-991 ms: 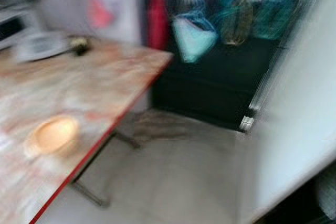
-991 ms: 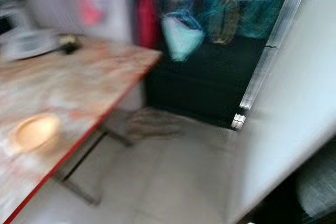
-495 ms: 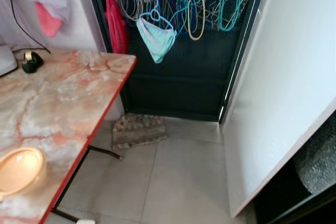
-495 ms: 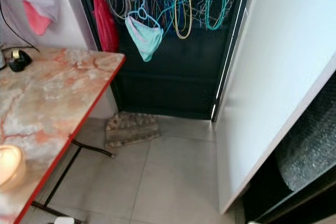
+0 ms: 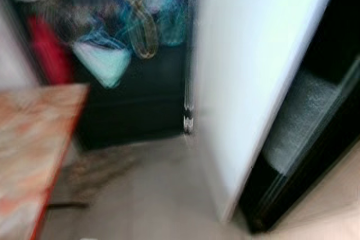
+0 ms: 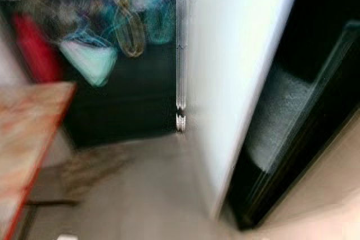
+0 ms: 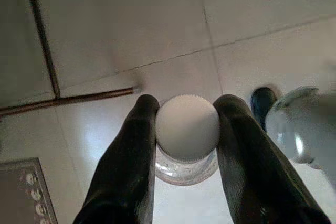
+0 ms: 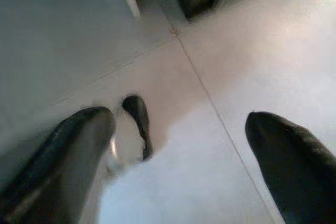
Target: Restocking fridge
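Left eye view, heavily blurred: one white fridge door (image 5: 253,71) stands open across the centre and upper right, and the dark fridge interior (image 5: 320,139) runs down the right edge with one grey textured object in it. One marble table with a red edge (image 5: 34,133) sits at lower left. At upper left a dark doorway holds a tangle of hangers (image 5: 135,15), one pale turquoise garment (image 5: 101,63) and one red one (image 5: 48,54). One mat (image 5: 95,170) lies on the tiled floor at lower left.

Right eye view: the same scene; one bright strip (image 6: 180,60) runs down the door's edge at upper centre.

Left wrist view: the left gripper (image 7: 186,129) has its two black fingers (image 7: 134,161) clamped on one clear bottle with a white cap (image 7: 187,128), at the centre of the frame above pale floor tiles. One metal table leg (image 7: 68,98) crosses the left middle; a corner of the mat shows at lower left.

Right wrist view: the right gripper (image 8: 181,145) has its two fingers (image 8: 68,150) spread wide with nothing between them, over the tiled floor (image 8: 220,56).
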Motion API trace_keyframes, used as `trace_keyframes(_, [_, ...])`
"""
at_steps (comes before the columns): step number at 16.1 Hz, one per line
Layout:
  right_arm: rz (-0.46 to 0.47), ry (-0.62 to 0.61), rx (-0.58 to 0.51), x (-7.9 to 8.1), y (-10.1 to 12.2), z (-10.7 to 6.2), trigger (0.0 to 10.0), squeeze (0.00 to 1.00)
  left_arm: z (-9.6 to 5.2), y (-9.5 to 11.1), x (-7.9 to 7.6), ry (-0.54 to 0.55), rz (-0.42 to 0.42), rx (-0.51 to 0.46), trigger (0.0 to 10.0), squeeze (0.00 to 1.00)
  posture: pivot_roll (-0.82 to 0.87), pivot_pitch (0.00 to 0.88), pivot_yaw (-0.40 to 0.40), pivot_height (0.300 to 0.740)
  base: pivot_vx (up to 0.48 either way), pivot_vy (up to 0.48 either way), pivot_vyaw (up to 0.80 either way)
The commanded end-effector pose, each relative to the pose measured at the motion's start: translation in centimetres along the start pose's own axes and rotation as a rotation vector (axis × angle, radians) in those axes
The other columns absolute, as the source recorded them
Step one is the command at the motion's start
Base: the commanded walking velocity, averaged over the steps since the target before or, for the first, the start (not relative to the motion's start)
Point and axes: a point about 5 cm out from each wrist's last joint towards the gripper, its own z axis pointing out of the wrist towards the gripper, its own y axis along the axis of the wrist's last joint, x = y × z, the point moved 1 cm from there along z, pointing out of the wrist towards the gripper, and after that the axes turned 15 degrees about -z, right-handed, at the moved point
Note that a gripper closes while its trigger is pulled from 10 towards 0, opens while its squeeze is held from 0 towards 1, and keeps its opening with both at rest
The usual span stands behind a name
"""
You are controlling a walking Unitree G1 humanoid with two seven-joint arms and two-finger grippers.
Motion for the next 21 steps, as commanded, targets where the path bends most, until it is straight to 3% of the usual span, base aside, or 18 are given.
trace_keyframes(1, [-0.009, -0.011, -0.016, -0.4, 0.7, 0.1, 10.0, 0.0, 0.0, -0.3, -0.3, -0.013, 0.012, 0.011, 10.0, 0.0, 0.03, 0.0, 0.032, 0.74, 0.0, 0.0, -0.8])
trace_keyframes(6, [0.034, -0.027, -0.008, 0.0, 0.3, 0.1, 10.0, 0.0, 0.0, -0.3, 0.2, -0.023, 0.067, 0.021, 10.0, 0.0, 0.02, 0.0, 0.056, 0.74, 0.0, 0.0, -0.8])
trace_keyframes(8, [0.003, -0.035, 0.0, 0.1, 0.3, 0.1, 10.0, 0.0, 0.0, 0.1, 0.3, -0.022, 0.05, 0.019, 10.0, 0.0, 0.02, 0.0, 0.056, 0.74, 0.0, 0.0, -0.8])
trace_keyframes(10, [-0.114, -0.011, 0.01, 0.3, 0.5, 0.2, 10.0, 0.0, 0.1, 0.7, 0.1, -0.062, -0.048, 0.034, 10.0, 0.0, 0.02, 0.0, 0.06, 0.74, 0.0, 0.0, -0.8])
trace_keyframes(12, [-0.132, -0.001, 0.005, 0.4, 0.7, 0.2, 10.0, 0.0, 0.2, 1.1, -0.2, -0.105, -0.107, 0.031, 10.0, 0.0, 0.01, 0.0, 0.059, 0.74, 0.0, 0.0, -0.8])
trace_keyframes(15, [-0.096, -0.015, -0.008, 0.2, 0.9, 0.2, 10.0, 0.0, 0.3, 2.0, 0.0, -0.071, -0.183, -0.005, 10.0, 0.0, -0.02, 0.0, 0.039, 0.74, 0.0, 0.0, -0.8])
trace_keyframes(16, [-0.052, -0.036, -0.013, -0.1, 0.9, 0.2, 10.0, 0.0, 0.4, 3.0, 0.3, -0.024, -0.327, -0.042, 10.0, 0.0, -0.03, 0.0, 0.034, 0.74, 0.0, 0.0, -0.8])
trace_keyframes(17, [-0.036, -0.049, -0.013, -0.3, 0.9, 0.2, 10.0, 0.0, 0.4, 3.2, 0.3, -0.013, -0.375, -0.053, 10.0, 0.0, -0.03, 0.0, 0.034, 0.74, 0.0, 0.0, -0.8])
trace_keyframes(18, [-0.006, -0.062, -0.012, -0.5, 0.8, 0.1, 10.0, 0.0, 0.4, 3.3, 0.1, -0.011, -0.39, -0.062, 10.0, 0.0, -0.03, 0.0, 0.033, 0.74, 0.0, 0.0, -0.8])
trace_keyframes(19, [0.011, -0.075, -0.012, -0.9, 0.8, 0.1, 10.0, 0.0, 0.5, 3.4, -0.3, -0.021, -0.319, -0.062, 10.0, 0.0, -0.02, 0.0, 0.025, 0.74, 0.0, 0.0, -0.8])
trace_keyframes(21, [0.036, -0.083, -0.014, -1.1, 0.8, 0.0, 10.0, 0.0, 0.5, 3.2, -0.7, -0.033, -0.292, -0.054, 10.0, 0.0, -0.02, 0.0, 0.018, 0.74, 0.0, 0.0, -0.8])
